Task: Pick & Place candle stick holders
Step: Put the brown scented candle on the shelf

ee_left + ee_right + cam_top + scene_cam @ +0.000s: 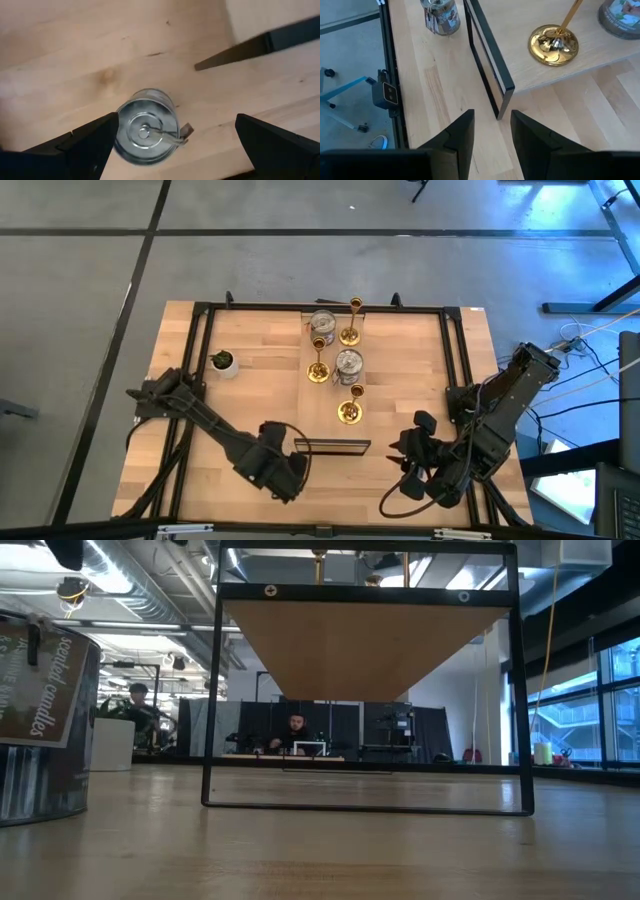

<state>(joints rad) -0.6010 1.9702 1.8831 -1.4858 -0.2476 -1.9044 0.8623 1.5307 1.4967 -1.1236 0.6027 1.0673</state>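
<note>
Nearest you, your left gripper (177, 122) hangs over the front of the table (420, 380) with its fingers spread wide, released and holding nothing. Right below it, between the two fingers but touching neither, a squat silvery cup (145, 132) stands on pale, grained wood; it is round, of dull ribbed metal, with a small tag at its rim. Your right gripper (492, 117) sits near the front right, fingers only a narrow gap apart and empty. It points at the corner of a thin black metal frame (490, 55), which stands between it and that cup. The frame carries a raised wooden board (520, 25). On the board, from front to back, stand three shiny gold sticks (349, 410) with round bases and two more silvery cups (348, 363). A small potted plant (224, 362) stands well off to the left.
</note>
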